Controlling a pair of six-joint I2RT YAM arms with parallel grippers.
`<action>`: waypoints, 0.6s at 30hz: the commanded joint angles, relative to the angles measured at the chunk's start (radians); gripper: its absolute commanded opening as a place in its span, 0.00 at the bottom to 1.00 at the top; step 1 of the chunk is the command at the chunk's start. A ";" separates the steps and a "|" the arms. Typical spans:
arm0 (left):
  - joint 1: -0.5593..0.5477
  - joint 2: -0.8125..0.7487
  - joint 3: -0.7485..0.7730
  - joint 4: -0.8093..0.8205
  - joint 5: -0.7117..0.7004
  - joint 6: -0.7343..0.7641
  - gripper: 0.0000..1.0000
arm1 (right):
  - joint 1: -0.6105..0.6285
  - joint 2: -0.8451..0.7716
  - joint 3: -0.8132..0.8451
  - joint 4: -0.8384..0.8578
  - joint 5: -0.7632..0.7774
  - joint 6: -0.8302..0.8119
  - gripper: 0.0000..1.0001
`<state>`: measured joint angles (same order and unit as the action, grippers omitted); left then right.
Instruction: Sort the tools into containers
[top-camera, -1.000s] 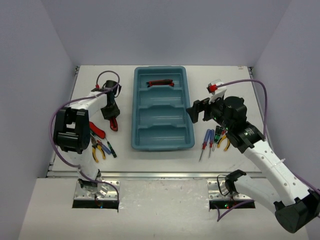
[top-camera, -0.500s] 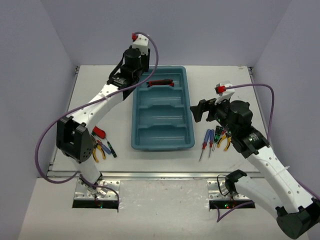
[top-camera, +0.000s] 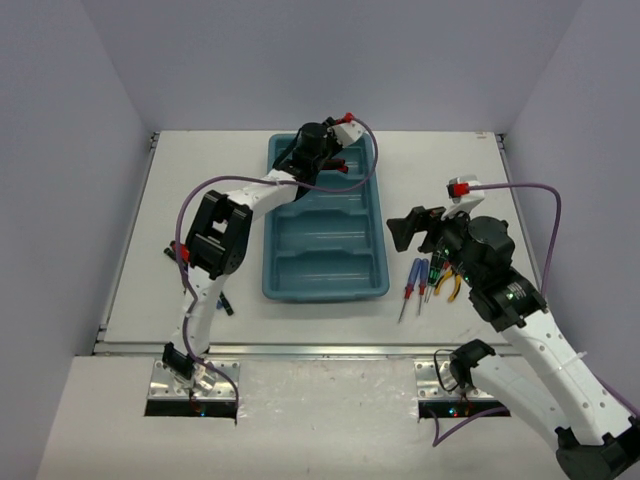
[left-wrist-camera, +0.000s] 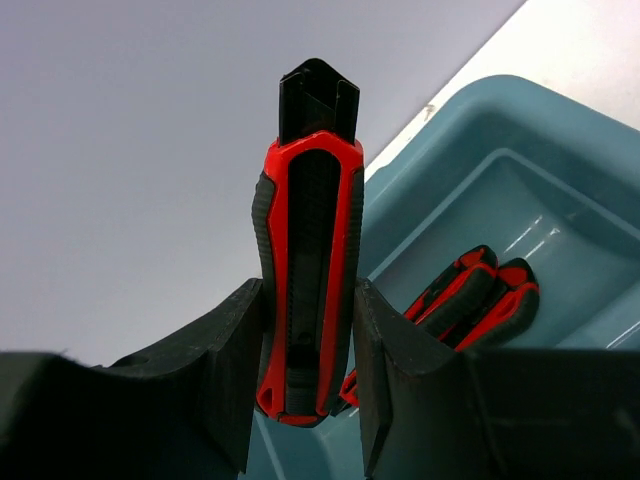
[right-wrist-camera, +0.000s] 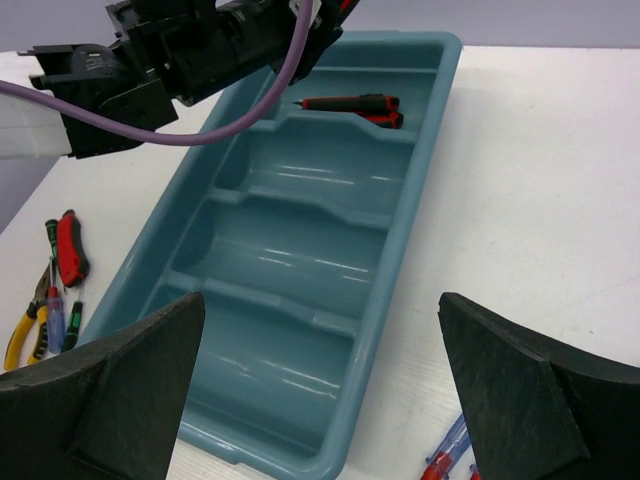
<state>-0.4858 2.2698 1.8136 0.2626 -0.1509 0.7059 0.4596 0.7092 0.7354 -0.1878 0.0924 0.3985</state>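
Knife (left-wrist-camera: 308, 200) clenched upright in my left gripper (left-wrist-camera: 308, 335), poised over the far compartment (right-wrist-camera: 350, 135) of the tray (top-camera: 275, 290) since a matching red-black knife (left-wrist-camera: 478, 300) lies there. My right gripper (top-camera: 410, 228) hangs released, empty, near the screwdrivers (top-camera: 415, 282) on the tabletop (top-camera: 200, 190), likely next.

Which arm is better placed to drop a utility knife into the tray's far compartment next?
Left. The left gripper grips a utility knife above the far compartment, where another knife lies. The right gripper hangs open and empty beside the tray.
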 joint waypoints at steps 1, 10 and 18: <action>-0.007 -0.023 -0.025 0.238 0.126 0.158 0.07 | 0.001 -0.006 0.011 0.006 -0.001 0.013 0.99; -0.005 -0.022 -0.062 0.126 0.200 0.197 0.24 | 0.002 -0.035 0.009 -0.006 0.034 -0.007 0.99; -0.004 -0.094 -0.086 0.058 0.182 0.170 0.57 | 0.002 -0.037 0.004 -0.003 0.024 -0.014 0.99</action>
<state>-0.4858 2.2734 1.7315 0.2984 0.0221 0.8841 0.4603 0.6807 0.7334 -0.2186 0.1054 0.3958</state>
